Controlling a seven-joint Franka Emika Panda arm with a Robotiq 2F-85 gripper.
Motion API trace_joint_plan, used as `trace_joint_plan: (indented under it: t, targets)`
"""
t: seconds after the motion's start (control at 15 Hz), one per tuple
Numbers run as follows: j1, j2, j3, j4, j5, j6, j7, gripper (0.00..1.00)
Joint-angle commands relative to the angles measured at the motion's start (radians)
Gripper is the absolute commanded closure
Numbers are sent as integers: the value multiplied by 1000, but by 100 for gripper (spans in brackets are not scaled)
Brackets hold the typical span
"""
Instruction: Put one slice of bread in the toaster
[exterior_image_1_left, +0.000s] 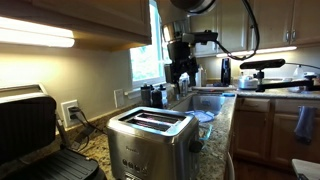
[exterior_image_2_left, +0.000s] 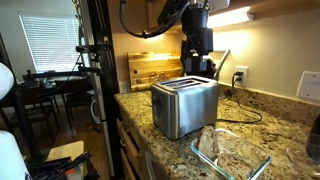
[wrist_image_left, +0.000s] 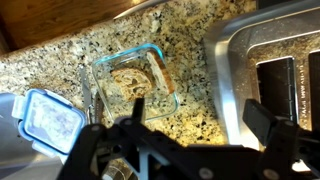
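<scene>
The brushed stainless-steel toaster (exterior_image_2_left: 185, 108) is sitting on the granite desk (exterior_image_2_left: 275, 118), close to the desk's front edge, with its two long dark slots facing up. The claw (exterior_image_2_left: 198, 68) is hovering in the air beyond the toaster and higher than its top, touching neither it nor the desk. In the wrist view its dark fingers (wrist_image_left: 262, 122) are standing wide apart, gripping nothing.

Below the claw in that view, a square glass container (wrist_image_left: 165, 75) is resting on the desk just beside the toaster. A brownish slice of bread (wrist_image_left: 130, 82) is lying inside it. A blue-rimmed lid (wrist_image_left: 50, 120) is lying flat near the container, on the side away from the toaster.

In an exterior view, a black contact grill (exterior_image_1_left: 30, 125) is standing open beside the toaster. A wooden cutting board (exterior_image_2_left: 150, 68) is leaning against the wall at the desk's back edge. The toaster's cord is trailing across the desk toward a wall outlet (exterior_image_2_left: 240, 75).
</scene>
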Motion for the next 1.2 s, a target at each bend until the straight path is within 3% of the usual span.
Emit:
trace_joint_plan:
  t: [0.0, 1.13]
  targets:
    - [-13, -2, -18, -22, -9, 3, 10, 0]
    - [-26, 48, -51, -32, 1, 38, 7, 0]
